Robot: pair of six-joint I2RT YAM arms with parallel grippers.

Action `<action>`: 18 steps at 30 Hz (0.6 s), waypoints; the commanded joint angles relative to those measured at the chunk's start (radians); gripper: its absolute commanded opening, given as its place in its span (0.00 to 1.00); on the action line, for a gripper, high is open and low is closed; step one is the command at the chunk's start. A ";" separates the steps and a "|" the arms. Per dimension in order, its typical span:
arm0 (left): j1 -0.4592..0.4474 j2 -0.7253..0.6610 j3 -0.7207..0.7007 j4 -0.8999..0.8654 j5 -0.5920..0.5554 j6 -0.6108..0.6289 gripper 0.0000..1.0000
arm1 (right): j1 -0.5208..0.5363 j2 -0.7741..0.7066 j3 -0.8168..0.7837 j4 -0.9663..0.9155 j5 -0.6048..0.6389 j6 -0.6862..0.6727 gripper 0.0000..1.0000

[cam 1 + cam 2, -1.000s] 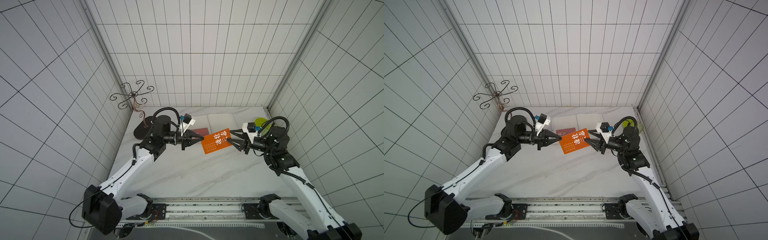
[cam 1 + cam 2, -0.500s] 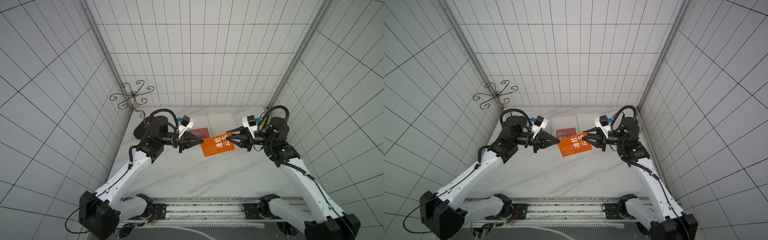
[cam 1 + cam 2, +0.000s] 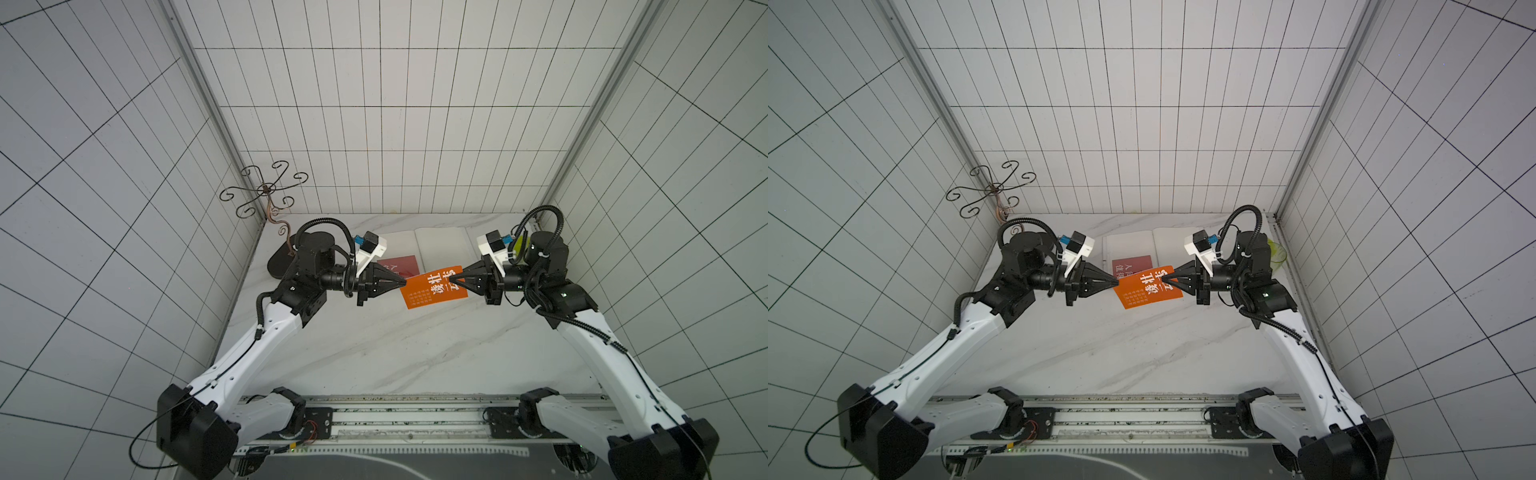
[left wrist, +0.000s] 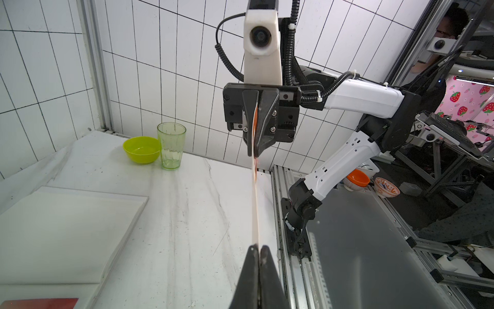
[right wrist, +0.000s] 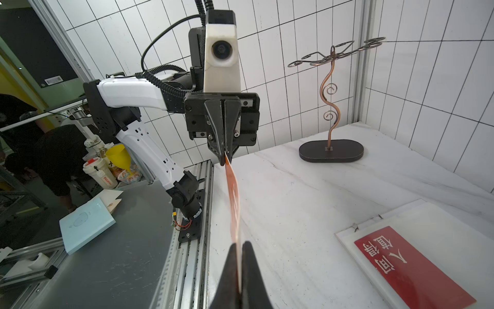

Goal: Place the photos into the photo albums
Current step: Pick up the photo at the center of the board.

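Above the table's middle, left fingers were clamped on one end of the orange card and right fingers on the opposite end, card airborne. Near the back edge, the open album carried a red card on one page.

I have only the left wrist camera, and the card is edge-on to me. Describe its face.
Observer: It is an orange card with large white characters, upright, face toward the front. The left gripper and right gripper are each shut on an opposite end, holding it above the table.
Operator: Report what is on the album.
Observer: A red card with white characters lies on the page of the album nearer the left arm. The other page is bare.
Operator: Check the corner behind the left arm.
Observer: A wire stand on a dark oval base stands there on the table.
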 commanded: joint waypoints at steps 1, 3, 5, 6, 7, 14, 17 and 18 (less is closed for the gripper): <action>-0.001 -0.022 -0.008 0.018 0.009 0.033 0.00 | 0.018 0.009 0.135 -0.067 -0.017 -0.050 0.00; -0.001 -0.025 -0.008 0.018 0.007 0.034 0.00 | 0.019 0.010 0.140 -0.071 -0.015 -0.052 0.00; 0.000 -0.028 -0.007 0.017 -0.002 0.034 0.00 | 0.019 0.009 0.145 -0.071 -0.017 -0.057 0.00; 0.000 -0.029 -0.006 0.015 -0.019 0.035 0.00 | 0.019 0.007 0.146 -0.071 -0.015 -0.062 0.00; 0.000 -0.033 -0.005 0.011 -0.037 0.036 0.02 | 0.019 0.008 0.148 -0.071 -0.010 -0.065 0.00; 0.000 -0.045 0.009 0.009 -0.253 -0.020 0.55 | 0.019 0.039 0.136 0.073 0.053 0.033 0.00; 0.001 -0.039 0.006 0.012 -0.352 -0.049 0.57 | 0.016 0.079 0.133 0.128 0.133 0.054 0.00; 0.002 -0.036 0.003 0.017 -0.394 -0.060 0.57 | 0.013 0.097 0.137 0.138 0.171 0.056 0.00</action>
